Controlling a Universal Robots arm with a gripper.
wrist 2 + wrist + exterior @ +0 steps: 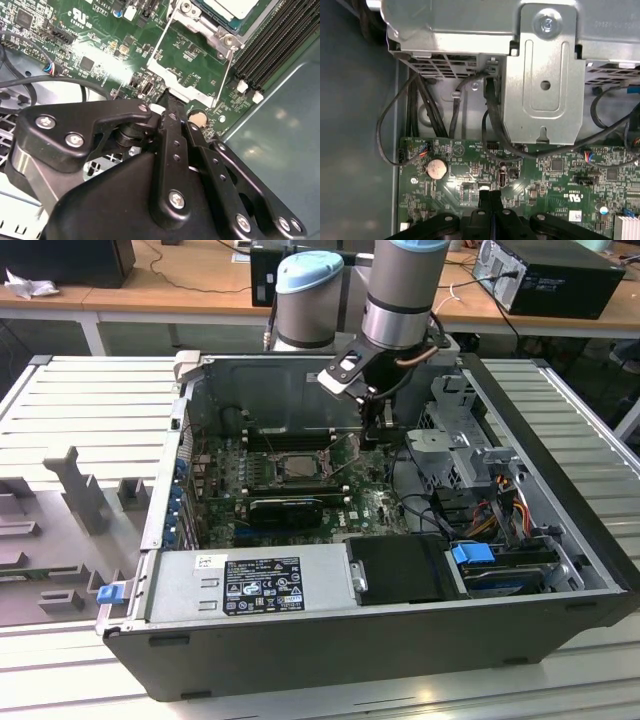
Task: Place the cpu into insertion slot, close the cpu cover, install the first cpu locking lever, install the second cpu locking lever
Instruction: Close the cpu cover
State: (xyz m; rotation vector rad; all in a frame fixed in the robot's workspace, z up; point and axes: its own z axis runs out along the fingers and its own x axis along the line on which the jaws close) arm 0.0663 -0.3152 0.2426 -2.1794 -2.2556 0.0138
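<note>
The cpu (234, 6) lies pale and flat in the insertion slot (290, 468) on the green motherboard. The silvery cpu cover (202, 22) stands open beside it. Two thin wire locking levers, one (159, 42) and the other (225, 75), stick out from the socket's corners and look unlatched. My gripper (375, 435) hangs just above the board to the exterior view's right of the socket. Its black fingers (484, 199) are pressed together with nothing between them, and the gripper (166, 100) tip is close to the free edge of the open cpu cover.
A coin battery (437, 168) sits on the board near the fingertips. The metal drive cage (545, 75) with black cables (420, 110) stands beyond. Long black RAM slots (275, 45) flank the socket. The power supply (250, 585) and case walls (270, 380) enclose the board.
</note>
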